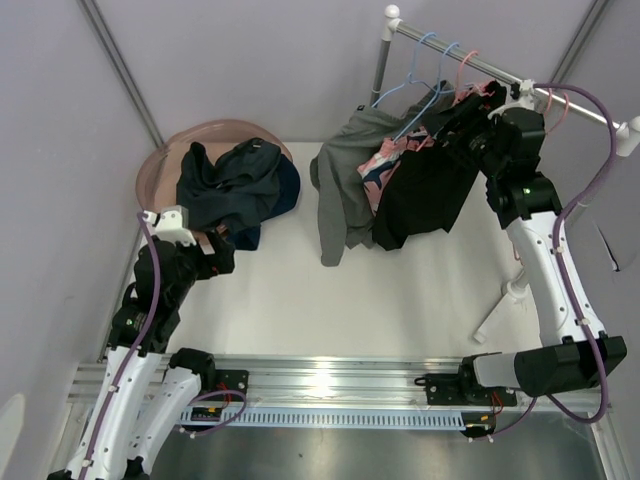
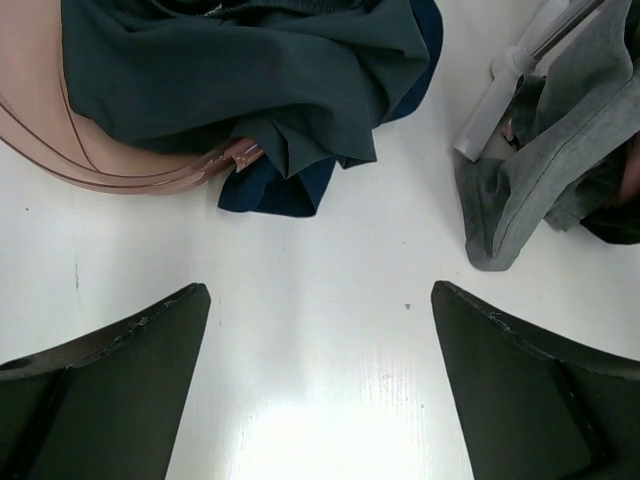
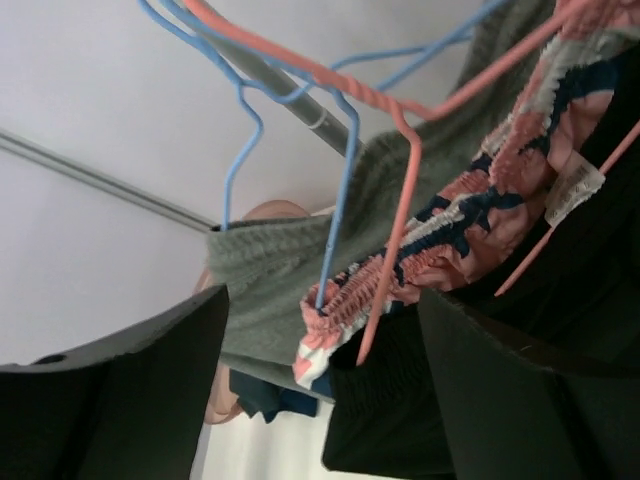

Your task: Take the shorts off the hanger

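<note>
Grey shorts point(image 1: 343, 185), pink printed shorts point(image 1: 383, 160) and black shorts point(image 1: 427, 195) hang on wire hangers point(image 1: 425, 75) from the rail point(image 1: 500, 72). Dark navy shorts point(image 1: 235, 185) lie in the pink basin point(image 1: 165, 150). My right gripper point(image 1: 448, 118) is open at the hanging garments; in the right wrist view the pink shorts' waistband point(image 3: 400, 270) and the black shorts point(image 3: 400, 420) lie between its open fingers point(image 3: 110, 400), with a pink hanger point(image 3: 385, 260) and a blue hanger point(image 3: 335, 215). My left gripper point(image 2: 320, 380) is open and empty over bare table, near the basin point(image 2: 130, 170).
The rack's white foot and post point(image 1: 500, 300) stand at the right by my right arm. In the left wrist view the navy cloth point(image 2: 280, 90) spills over the basin's rim, and the grey shorts' hem point(image 2: 520, 200) hangs by the rack post point(image 2: 500, 90).
</note>
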